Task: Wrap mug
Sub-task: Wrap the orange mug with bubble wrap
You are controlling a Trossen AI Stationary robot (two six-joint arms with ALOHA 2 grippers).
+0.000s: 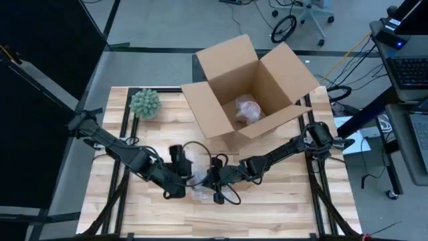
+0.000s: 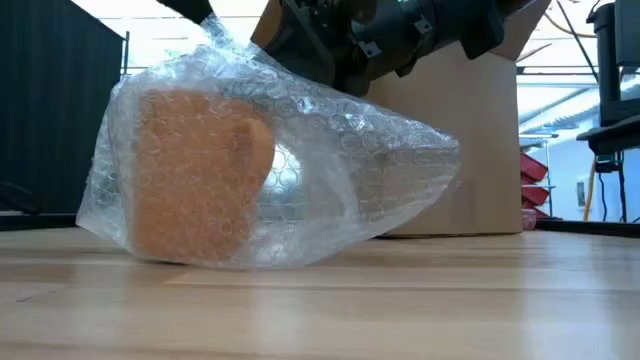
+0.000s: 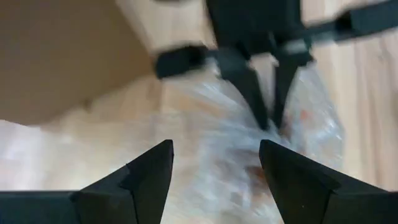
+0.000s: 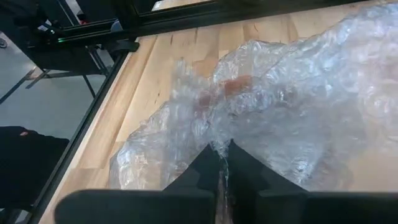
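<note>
My right gripper [image 4: 222, 163] was pinched shut on the bubble wrap [image 2: 330, 140] – the sheet lay bunched over the orange mug [image 2: 195, 175] on the wooden table [image 2: 420, 300], near the open cardboard box [image 1: 244, 84]. My left gripper [image 3: 214, 163] hovered beside the bundle – fingers spread, holding nothing

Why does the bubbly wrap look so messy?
The bubble wrap sits loose and lopsided: the orange mug fills one end, while the other end trails empty. The right tool pinches it; the left tool is open.
</note>
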